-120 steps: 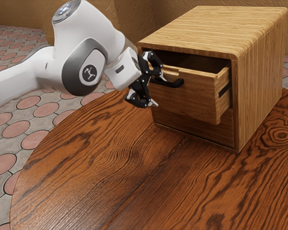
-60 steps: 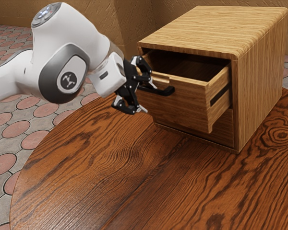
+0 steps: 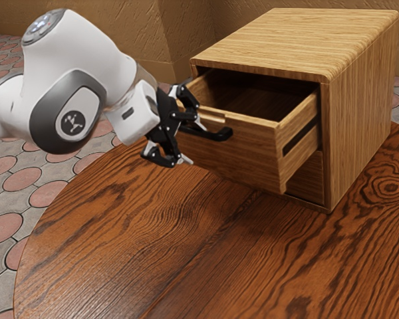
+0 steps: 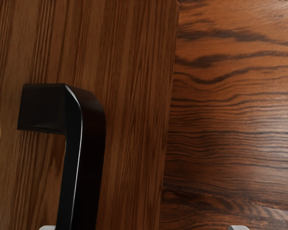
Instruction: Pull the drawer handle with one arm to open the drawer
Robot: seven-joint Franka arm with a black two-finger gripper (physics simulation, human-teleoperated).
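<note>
Spread wide, the black gripper [image 3: 189, 138] sits at the end of the drawer handle [image 3: 213, 133] nearer the exterior view's left, one finger above the bar and one below it. In the wrist view the black handle [image 4: 81, 158] runs down to the hand close beside one grey fingertip [image 4: 47, 227], while the other fingertip [image 4: 236, 227] stands well apart from it over the table, so the jaws are not clamped on the bar. The handle is a dark bar that stands off the front of the upper drawer [image 3: 253, 149] on a bent leg. This drawer is drawn well out of the wooden cabinet [image 3: 359, 100], with its inside open to view from above and its side panel showing a dark slot. Below it, a lower drawer front [image 3: 309, 179] lies back in the cabinet's face. The cabinet stands on a dark, strongly grained wooden table [image 3: 186, 252] toward the exterior view's right. The white and grey arm [image 3: 73, 100] reaches in from the exterior view's left, over a floor of round reddish tiles [image 3: 20, 193].
</note>
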